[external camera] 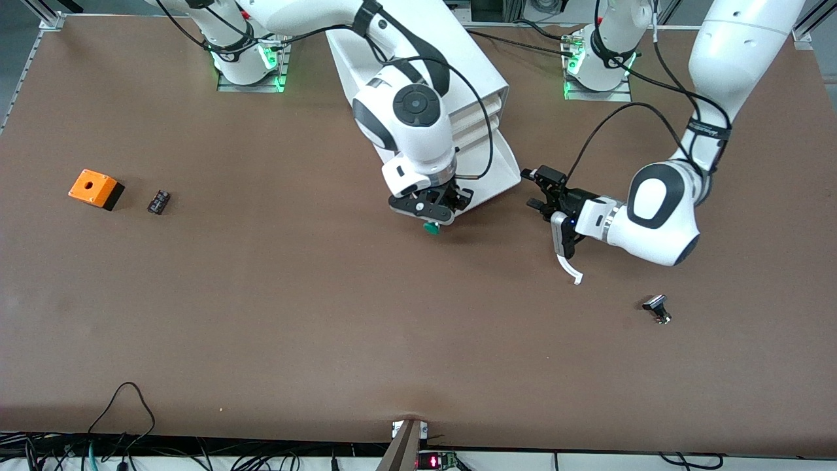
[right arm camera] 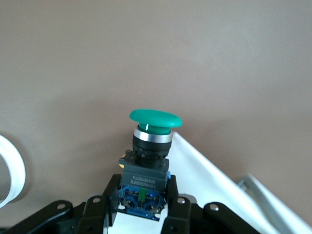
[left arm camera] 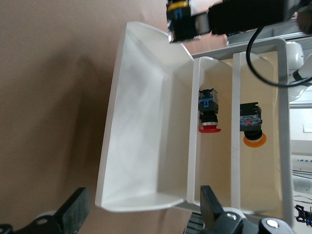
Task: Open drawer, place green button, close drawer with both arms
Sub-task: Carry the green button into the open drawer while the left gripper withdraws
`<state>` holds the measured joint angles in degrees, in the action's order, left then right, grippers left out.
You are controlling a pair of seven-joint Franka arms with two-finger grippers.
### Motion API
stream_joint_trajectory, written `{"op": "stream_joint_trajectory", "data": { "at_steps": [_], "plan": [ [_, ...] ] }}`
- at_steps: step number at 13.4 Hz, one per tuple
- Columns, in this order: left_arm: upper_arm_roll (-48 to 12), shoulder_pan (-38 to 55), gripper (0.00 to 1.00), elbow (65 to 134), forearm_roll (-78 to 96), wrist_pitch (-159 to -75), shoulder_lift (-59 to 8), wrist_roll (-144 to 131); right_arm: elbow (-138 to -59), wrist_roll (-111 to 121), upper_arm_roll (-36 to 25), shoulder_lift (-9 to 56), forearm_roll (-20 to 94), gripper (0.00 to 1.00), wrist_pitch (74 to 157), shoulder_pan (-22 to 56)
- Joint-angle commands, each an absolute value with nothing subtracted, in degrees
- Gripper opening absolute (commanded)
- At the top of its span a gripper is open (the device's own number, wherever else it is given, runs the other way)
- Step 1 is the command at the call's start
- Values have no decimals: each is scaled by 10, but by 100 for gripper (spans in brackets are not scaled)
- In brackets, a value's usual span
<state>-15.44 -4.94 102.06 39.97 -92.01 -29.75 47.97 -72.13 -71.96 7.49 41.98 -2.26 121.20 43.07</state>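
The drawer (external camera: 500, 163), the lowest one of the white cabinet (external camera: 451, 72), is pulled out. Its bare white tray shows in the left wrist view (left arm camera: 146, 122). My right gripper (external camera: 430, 210) is shut on the button (external camera: 430, 227) and holds it, green cap down, at the drawer's camera-side corner. In the right wrist view the green cap (right arm camera: 155, 119) sticks out past my right gripper (right arm camera: 145, 200), over the table beside the drawer's white edge (right arm camera: 209, 175). My left gripper (external camera: 535, 190) is open and empty beside the drawer's end toward the left arm. Its fingers (left arm camera: 73, 209) stand wide apart.
The two upper drawers hold a red button (left arm camera: 208, 119) and an orange button (left arm camera: 253, 129). An orange box (external camera: 96, 188) and a small black part (external camera: 158, 201) lie toward the right arm's end. A black-capped silver button (external camera: 657, 307) lies toward the left arm's end, nearer the camera.
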Motion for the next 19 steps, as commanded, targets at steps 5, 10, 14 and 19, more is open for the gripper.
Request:
{"op": "stream_joint_trajectory", "data": {
  "at_steps": [5,10,14,19],
  "plan": [
    [-156,-55,100,829,245,-769,-301,217,-672,-902,69,467,-31,0,1191,474],
    [-159,-55,100,755,135,-728,-266,125,-671,-954,70,482,-32,0,1198,492],
    [-158,-55,100,751,52,-677,-222,113,-671,-959,69,487,-33,27,1199,503],
    [-92,-50,100,839,34,-829,-98,96,-669,-947,47,481,-48,100,1190,504]
  ]
}}
